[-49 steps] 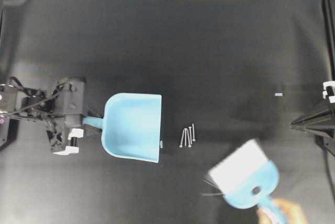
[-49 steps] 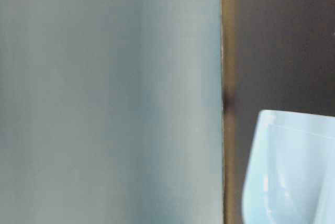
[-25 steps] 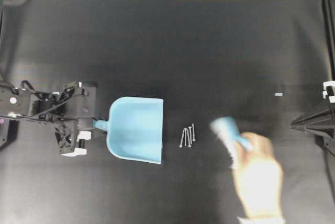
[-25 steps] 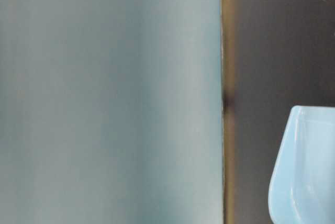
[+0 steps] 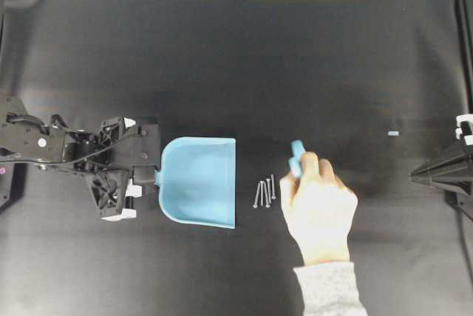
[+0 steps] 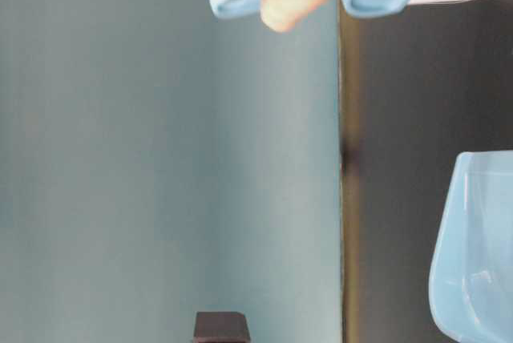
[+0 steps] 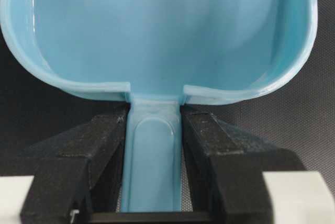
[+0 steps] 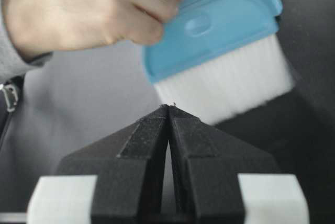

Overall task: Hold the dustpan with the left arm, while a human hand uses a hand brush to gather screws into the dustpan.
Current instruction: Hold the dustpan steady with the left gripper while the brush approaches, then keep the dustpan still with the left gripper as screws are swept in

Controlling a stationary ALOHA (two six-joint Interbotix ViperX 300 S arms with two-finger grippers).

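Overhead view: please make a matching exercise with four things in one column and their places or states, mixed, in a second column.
Things:
1. dustpan
2. screws
3. hand brush
4. right hand

States:
a. held by a human hand
b. shut, holding nothing
c. handle clamped in the left hand
d. lying on the mat between scoop and bristles

Pairs: 1-c, 2-d, 3-a, 4-b
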